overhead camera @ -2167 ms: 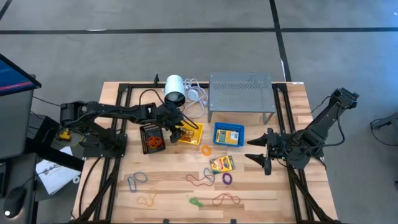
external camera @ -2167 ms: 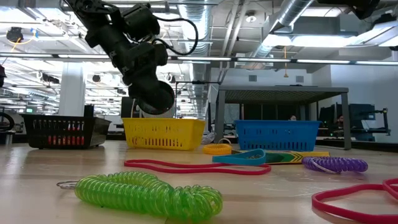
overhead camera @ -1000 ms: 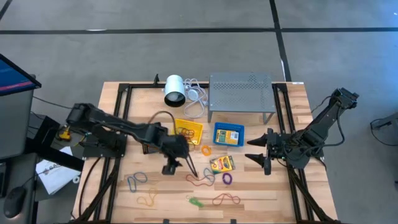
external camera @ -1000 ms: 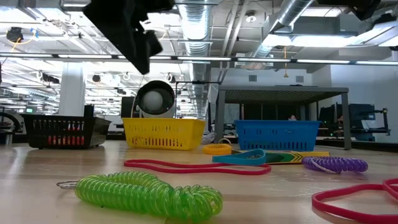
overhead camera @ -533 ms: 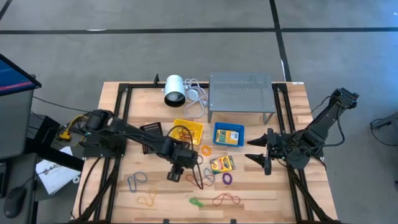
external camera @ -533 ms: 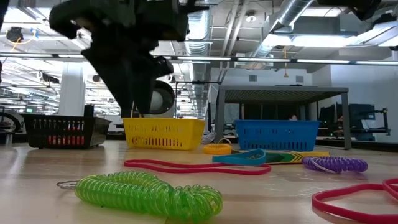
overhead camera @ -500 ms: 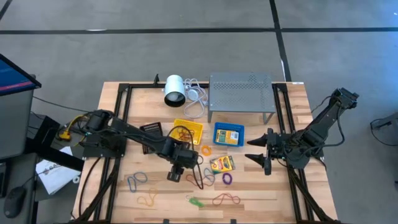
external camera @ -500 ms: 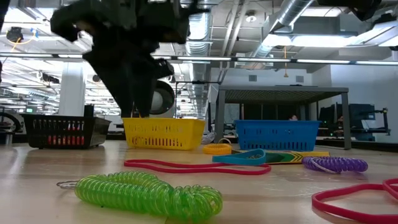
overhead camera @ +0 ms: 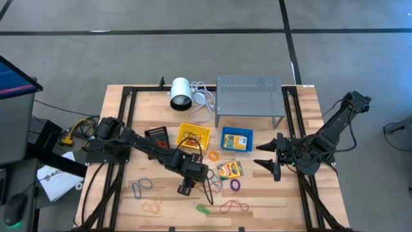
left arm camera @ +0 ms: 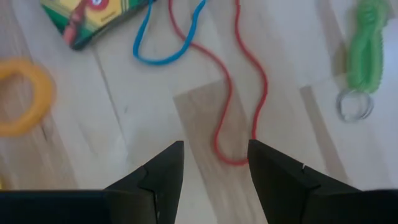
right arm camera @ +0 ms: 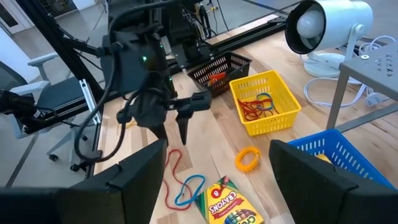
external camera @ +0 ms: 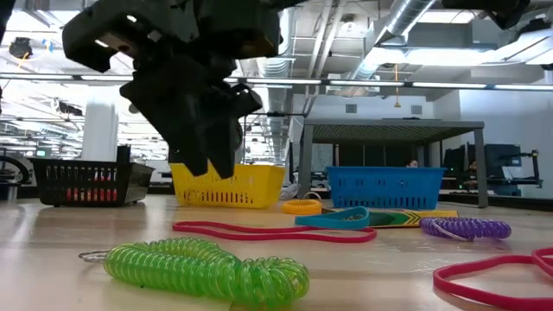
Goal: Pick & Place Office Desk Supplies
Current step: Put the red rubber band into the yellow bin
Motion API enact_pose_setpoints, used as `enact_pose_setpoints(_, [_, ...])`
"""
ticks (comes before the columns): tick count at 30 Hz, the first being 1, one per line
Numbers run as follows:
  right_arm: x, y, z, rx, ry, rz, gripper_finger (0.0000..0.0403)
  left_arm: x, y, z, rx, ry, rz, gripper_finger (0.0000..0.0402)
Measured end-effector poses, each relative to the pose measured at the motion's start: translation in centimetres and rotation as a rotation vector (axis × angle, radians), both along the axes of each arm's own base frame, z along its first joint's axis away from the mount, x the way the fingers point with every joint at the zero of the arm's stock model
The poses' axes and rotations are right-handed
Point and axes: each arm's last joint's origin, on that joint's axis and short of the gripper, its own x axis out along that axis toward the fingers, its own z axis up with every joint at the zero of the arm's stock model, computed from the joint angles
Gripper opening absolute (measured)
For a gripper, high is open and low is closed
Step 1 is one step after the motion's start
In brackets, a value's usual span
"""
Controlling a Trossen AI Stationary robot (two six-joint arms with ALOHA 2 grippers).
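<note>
- Hovering low over the table's middle in the high view: left gripper (overhead camera: 201, 183), fingers pointing down, standing apart with nothing between them — just bare wood and the bend of a red rubber band (left arm camera: 239, 118) showing in the gap in the left wrist view.
- Lying directly under those fingers: that red band (overhead camera: 207, 186), with a blue loop (left arm camera: 168, 43) crossing its far end.
- Sitting right of centre in the high view: a yellow-and-green crayon box (overhead camera: 230, 169), flat on the wood, the blue loop touching its near corner in the left wrist view (left arm camera: 102, 18).
- Resting just above the crayon box in the high view: an orange ring (overhead camera: 213, 155), beside the yellow basket (overhead camera: 202, 143), which is holding a tangle of red and mixed bands.
- Showing further right: a blue basket (overhead camera: 224, 145) with another crayon box (overhead camera: 237, 139) inside it; a black basket (overhead camera: 154, 134) at the left, partly covered by the arm.
- Stretching along the lower centre: a green coiled loop (external camera: 207, 268), looming large in the low view's foreground; a purple coil (overhead camera: 235, 185) lying right of the left gripper.
- Waiting at centre right of the high view: right gripper (overhead camera: 270, 164), wide open, holding nothing — well apart from the supplies.
</note>
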Motion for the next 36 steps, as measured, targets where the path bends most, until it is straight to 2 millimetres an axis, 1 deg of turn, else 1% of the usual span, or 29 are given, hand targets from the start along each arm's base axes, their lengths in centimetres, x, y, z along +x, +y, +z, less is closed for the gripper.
enact_pose_setpoints(5, [0.0, 0.0, 0.0, 0.003, -0.001, 0.0, 0.028, 0.1, -0.5, -0.4, -0.002, -0.004, -0.01, 0.0167])
enact_pose_setpoints(11, [0.0, 0.0, -0.1, 0.018, 0.001, -0.007, 0.028, 0.4, -0.8, -2.9, 0.013, 0.056, -0.015, 0.0159])
enact_pose_setpoints(13, [0.0, 0.0, 0.0, 0.019, 0.0, -0.007, 0.028, 0.5, -0.8, -3.4, 0.02, 0.07, -0.016, 0.0159])
enact_pose_setpoints(18, [0.0, 0.0, 0.0, 0.019, 0.0, -0.007, 0.028, 0.6, -0.8, -3.7, 0.029, 0.069, -0.012, 0.0159])
enact_pose_setpoints(21, [0.0, 0.0, 0.0, 0.019, 0.0, -0.007, 0.028, 0.7, -0.8, -4.1, 0.047, 0.069, -0.005, 0.0151])
enact_pose_setpoints(23, [0.0, 0.0, 0.0, 0.019, 0.001, -0.007, 0.028, 0.8, -0.8, -4.4, 0.053, 0.071, -0.002, 0.0137])
enact_pose_setpoints(26, [0.0, 0.0, 0.0, 0.019, 0.001, -0.007, 0.028, 0.9, -0.8, -4.8, 0.057, 0.074, -0.001, 0.0104])
enact_pose_setpoints(31, [0.0, 0.0, 0.0, 0.019, 0.001, -0.007, 0.028, 1.0, -0.8, -4.8, 0.057, 0.055, 0.001, 0.0022])
enact_pose_setpoints(32, [0.0, 0.0, 0.0, 0.019, 0.001, -0.006, 0.028, 1.1, -0.8, -4.8, 0.056, 0.052, 0.001, 0.0011])
enact_pose_setpoints(36, [0.0, 0.0, -0.1, 0.021, 0.003, -0.002, 0.028, 1.1, -0.8, -4.8, 0.065, 0.049, 0.004, 0.0002])
